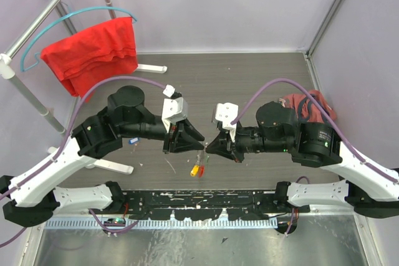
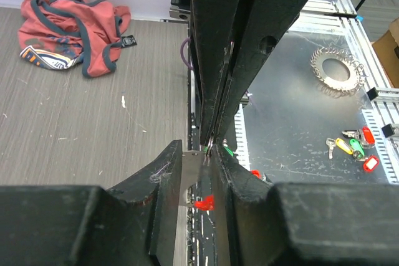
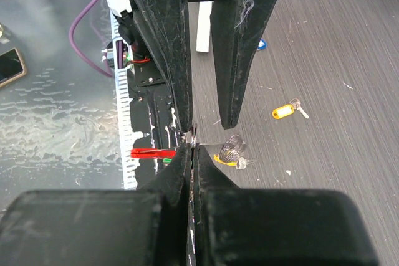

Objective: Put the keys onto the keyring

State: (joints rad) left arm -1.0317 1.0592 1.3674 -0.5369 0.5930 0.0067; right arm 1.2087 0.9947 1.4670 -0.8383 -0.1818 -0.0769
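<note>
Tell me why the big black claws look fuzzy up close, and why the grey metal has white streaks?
Left wrist view: the left gripper is right against the lens, so it blurs, while the far keys stay sharp. Right wrist view: the right gripper blurs likewise; the metal sheet throws back streaks of light. Top view: even light, faint shadows.
</note>
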